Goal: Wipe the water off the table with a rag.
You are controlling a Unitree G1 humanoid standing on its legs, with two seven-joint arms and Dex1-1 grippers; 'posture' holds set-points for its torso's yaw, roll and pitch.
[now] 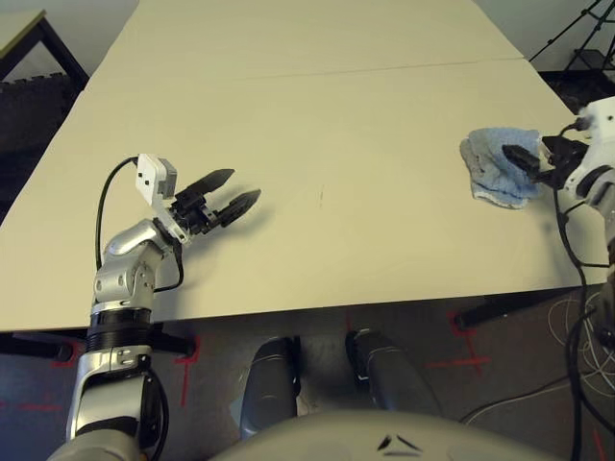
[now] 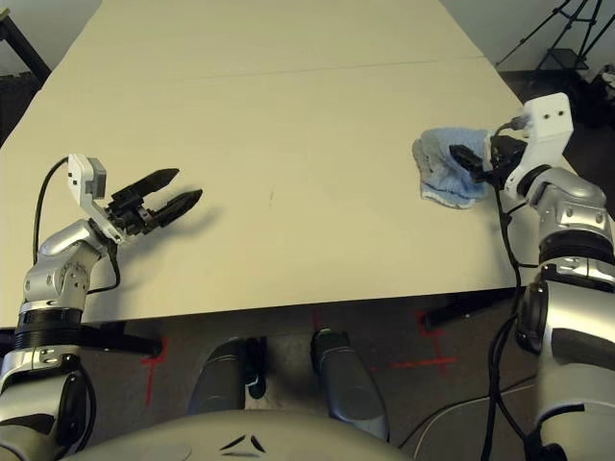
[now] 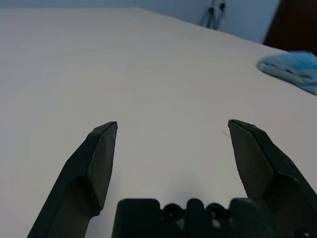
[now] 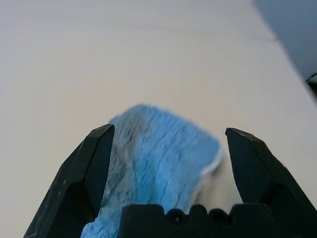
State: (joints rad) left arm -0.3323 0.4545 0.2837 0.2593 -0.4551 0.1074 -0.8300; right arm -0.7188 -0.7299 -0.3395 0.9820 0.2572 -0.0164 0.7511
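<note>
Our right hand (image 2: 471,159) gapes wide around the rag (image 2: 444,169) lying on the bench (image 2: 288,115) — likely dropped after wiping; left hand (image 1: 229,195) released too.

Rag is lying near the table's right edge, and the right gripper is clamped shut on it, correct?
Not quite. The rag does lie near the table's right edge, but the right gripper is open, not clamped: the right wrist view shows its fingers spread wide on either side of the cloth.
</note>
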